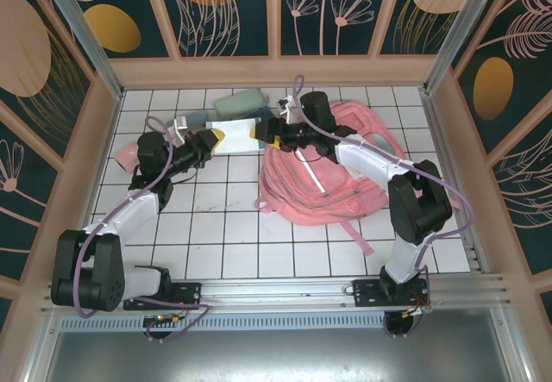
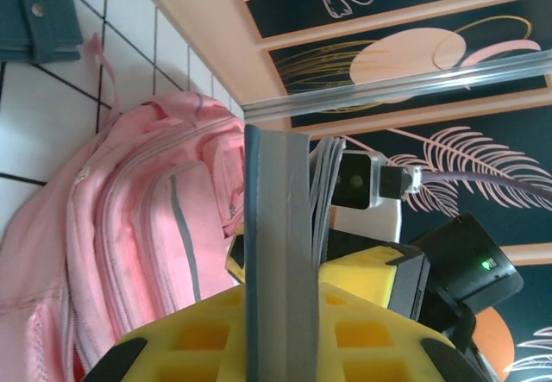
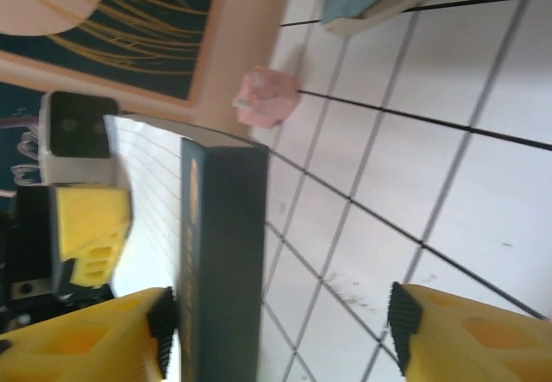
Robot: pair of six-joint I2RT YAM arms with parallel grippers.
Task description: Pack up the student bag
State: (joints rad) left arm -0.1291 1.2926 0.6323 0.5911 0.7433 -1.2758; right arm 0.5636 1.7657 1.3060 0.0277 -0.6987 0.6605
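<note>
No legible text, label or number is present. The book (image 3: 220,261) spine carries orange lettering, too blurred to read.

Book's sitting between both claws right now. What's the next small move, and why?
Probably back the right claw straight off the book. Its jaws stand open, one finger well apart from the cover, while the left claw looks clamped on the book. Once the right claw is clear, the left arm could carry it to the student bag.
</note>
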